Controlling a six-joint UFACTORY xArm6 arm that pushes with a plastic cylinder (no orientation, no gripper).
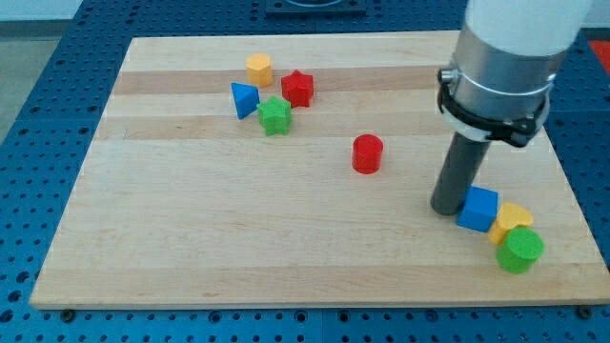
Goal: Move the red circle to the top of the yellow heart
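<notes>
The red circle [367, 153] stands on the wooden board [238, 219], right of the middle. The yellow heart [513, 218] lies near the view's bottom right, partly hidden between a blue cube [477, 209] on its left and a green circle [520, 250] below it. My tip [446, 209] rests on the board just left of the blue cube, touching or nearly touching it. The tip is to the right of and below the red circle, well apart from it.
A cluster sits at the view's top left of centre: a yellow hexagon [259, 70], a red star [297, 88], a blue triangle [243, 99] and a green star [274, 115]. The board's right edge runs close to the heart group.
</notes>
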